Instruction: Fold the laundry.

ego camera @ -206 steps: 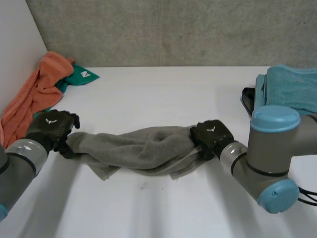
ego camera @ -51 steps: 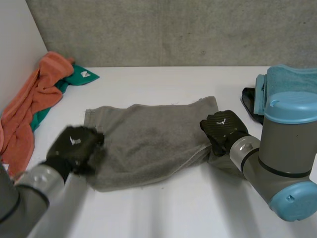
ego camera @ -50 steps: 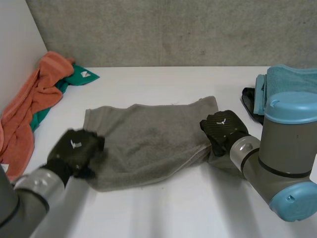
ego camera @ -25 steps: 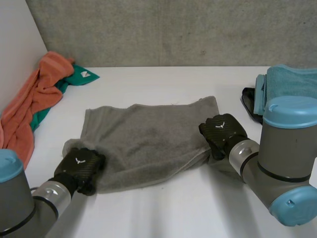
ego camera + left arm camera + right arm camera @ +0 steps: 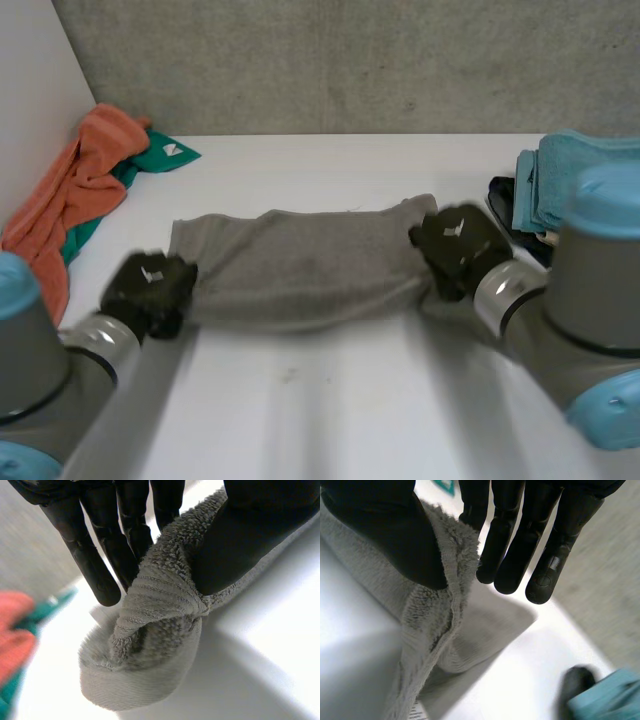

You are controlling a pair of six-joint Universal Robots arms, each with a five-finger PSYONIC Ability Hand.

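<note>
A grey towel [image 5: 300, 268] lies across the middle of the white table [image 5: 330, 400], its near edge lifted and drawn toward the far edge. My left hand [image 5: 150, 290] is at the towel's near left corner; in the left wrist view the thumb [image 5: 250, 535] pinches the grey towel [image 5: 155, 630] against the fingers [image 5: 100, 555]. My right hand [image 5: 458, 245] holds the near right corner. In the right wrist view the thumb [image 5: 390, 535] presses the towel's edge [image 5: 435, 615] against the fingers [image 5: 520, 545].
An orange towel [image 5: 70, 200] and a green cloth [image 5: 160, 155] are heaped at the table's left, against the wall. A folded teal towel [image 5: 570, 175] lies at the right edge beside a black object [image 5: 503, 205]. A grey wall stands behind the table.
My left hand has closed on the towel's near left corner. Both hands have lifted the near edge and carried it toward the far edge, so the towel looks narrower.
</note>
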